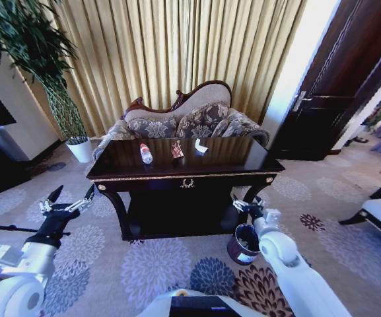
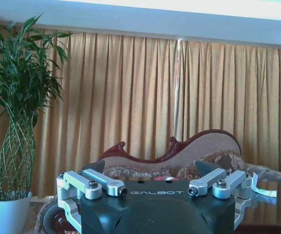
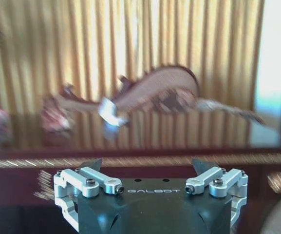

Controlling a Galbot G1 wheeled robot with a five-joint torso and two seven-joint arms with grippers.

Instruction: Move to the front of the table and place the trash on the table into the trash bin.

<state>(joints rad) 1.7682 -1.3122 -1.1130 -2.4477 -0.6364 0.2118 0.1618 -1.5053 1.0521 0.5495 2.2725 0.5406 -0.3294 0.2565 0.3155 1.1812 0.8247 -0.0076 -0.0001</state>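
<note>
Both arms are just held out low in front, forearms reaching forward. Left gripper (image 1: 68,198) sits with its jaws spread wide, holding nothing. Right gripper (image 1: 248,206) is spread apart and empty too.

1 table (image 1: 243,162), 1 bottle (image 1: 146,153), 1 wrapper (image 1: 177,150), 1 white scrap (image 1: 200,146), 1 trash bin (image 1: 243,244)

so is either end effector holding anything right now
Nothing is held. The left end effector and right end effector are both open and empty, short of the glossy near-black table.
</note>
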